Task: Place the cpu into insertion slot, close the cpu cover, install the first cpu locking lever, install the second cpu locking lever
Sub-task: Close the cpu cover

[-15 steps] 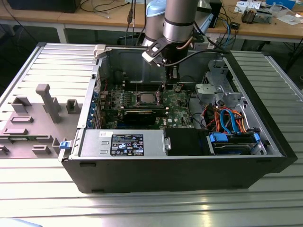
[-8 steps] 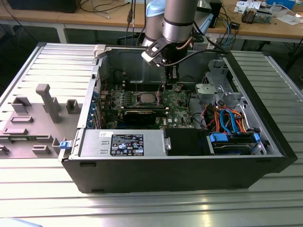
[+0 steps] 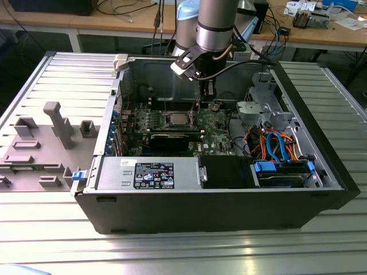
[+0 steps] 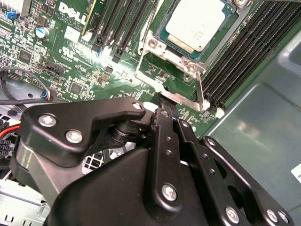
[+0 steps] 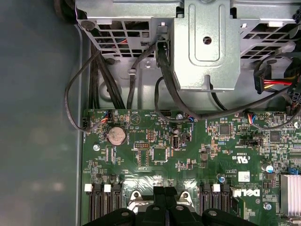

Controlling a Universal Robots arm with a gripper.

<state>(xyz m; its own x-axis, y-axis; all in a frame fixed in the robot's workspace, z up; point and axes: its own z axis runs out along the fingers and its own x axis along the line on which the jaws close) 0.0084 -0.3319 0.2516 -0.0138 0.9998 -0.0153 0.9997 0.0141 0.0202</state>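
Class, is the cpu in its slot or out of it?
In: the cpu lies flat within the slot, metal rim around it, in the second wrist view.

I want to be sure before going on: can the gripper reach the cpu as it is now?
Probably yes. The cpu lies in the slot with its top bare, nothing over it, and the gripper hangs close beside the slot.

The cpu (image 4: pixel 195 26) top is smooth satin silver-grey metal, and the cpu cover (image 4: pixel 151 44) is bare silvery metal with a dull sheen. Gripper (image 4: pixel 162 100) links are matt black with bright metal screws. The motherboard (image 5: pixel 155 155) is glossy green, the drive cage (image 5: pixel 204 52) dull grey sheet metal.
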